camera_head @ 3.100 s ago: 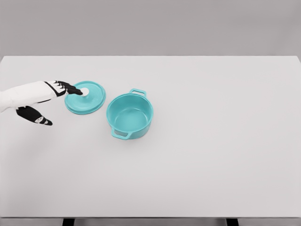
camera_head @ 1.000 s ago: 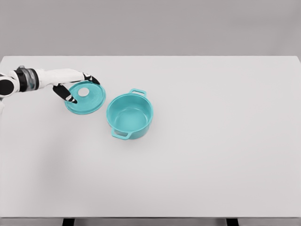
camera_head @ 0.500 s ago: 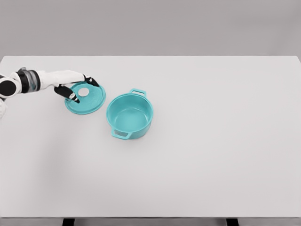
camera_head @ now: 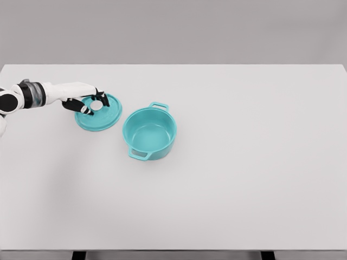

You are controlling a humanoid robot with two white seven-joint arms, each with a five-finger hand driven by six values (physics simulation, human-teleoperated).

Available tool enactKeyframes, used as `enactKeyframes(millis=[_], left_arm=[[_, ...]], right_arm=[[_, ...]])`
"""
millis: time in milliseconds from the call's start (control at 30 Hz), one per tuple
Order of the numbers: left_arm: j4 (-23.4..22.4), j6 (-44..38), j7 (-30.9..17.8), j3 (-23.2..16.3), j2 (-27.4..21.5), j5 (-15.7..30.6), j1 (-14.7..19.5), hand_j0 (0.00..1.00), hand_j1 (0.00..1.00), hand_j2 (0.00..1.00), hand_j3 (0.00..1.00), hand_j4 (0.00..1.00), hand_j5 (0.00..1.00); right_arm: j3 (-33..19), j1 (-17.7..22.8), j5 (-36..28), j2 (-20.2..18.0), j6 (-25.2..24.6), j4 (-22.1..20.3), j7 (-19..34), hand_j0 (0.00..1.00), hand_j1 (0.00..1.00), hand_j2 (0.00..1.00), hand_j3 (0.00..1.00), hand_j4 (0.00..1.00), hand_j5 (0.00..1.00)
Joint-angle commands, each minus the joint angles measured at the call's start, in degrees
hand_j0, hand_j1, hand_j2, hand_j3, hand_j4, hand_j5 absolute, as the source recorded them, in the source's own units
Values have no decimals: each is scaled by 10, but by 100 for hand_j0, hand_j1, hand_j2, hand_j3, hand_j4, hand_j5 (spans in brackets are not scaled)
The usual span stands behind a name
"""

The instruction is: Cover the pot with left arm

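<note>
A teal pot (camera_head: pixel 149 132) with two handles stands open and upright on the white table (camera_head: pixel 244 162), left of the middle. Its teal lid (camera_head: pixel 103 118) lies flat on the table just to the pot's left, apart from it. The lid has a white knob (camera_head: pixel 96 106) at its centre. My left hand (camera_head: pixel 92 104) reaches in from the left edge and sits over the lid. Its black fingers (camera_head: pixel 102 98) are curled around the knob, with the thumb on the near side. The right arm does not show.
The table's far edge runs behind the lid and pot, with a grey wall beyond it. Nothing else stands on the table.
My left arm shifted a little at the lid. Over the last second the fingers have drawn in around the white knob. Lid and pot have not moved.
</note>
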State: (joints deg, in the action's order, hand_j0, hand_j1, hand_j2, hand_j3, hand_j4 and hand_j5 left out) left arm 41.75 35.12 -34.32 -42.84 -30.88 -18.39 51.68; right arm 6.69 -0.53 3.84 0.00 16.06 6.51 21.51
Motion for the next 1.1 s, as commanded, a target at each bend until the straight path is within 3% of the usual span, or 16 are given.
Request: enactKeyframes(millis=[0,100,367,467,533,667,1067], left_arm=[[3,-1,0,1,-1,4,0,51,51,51,51,51,51],[5,-1,0,3,-1,4,0,51,51,51,51,51,51],[107,-1,0,-5,-43,53,-2,51,51,51,51,51,51],[111,-1,0,-5,-55,60,3,51,51,51,51,51,51],[136,-1,0,-6,-64,60,5,51,51,51,51,51,51],[208,-1,0,-51,-93,85,8,52,52,52,52,52,52],[246,-1,0,-101,-107,89,28,52,52,52,52,52,52]], right_arm=[[0,0,0,0,0,0,0,100,100,100,100,100,100],[0,0,0,0,0,0,0,100,100,100,100,100,100],[0,0,0,0,0,0,0,100,100,100,100,100,100],[0,0,0,0,0,0,0,100,100,100,100,100,100],[0,0,0,0,0,0,0,100,100,100,100,100,100],[0,0,0,0,0,0,0,100,100,100,100,100,100],[0,0,0,0,0,0,0,100,100,100,100,100,100]])
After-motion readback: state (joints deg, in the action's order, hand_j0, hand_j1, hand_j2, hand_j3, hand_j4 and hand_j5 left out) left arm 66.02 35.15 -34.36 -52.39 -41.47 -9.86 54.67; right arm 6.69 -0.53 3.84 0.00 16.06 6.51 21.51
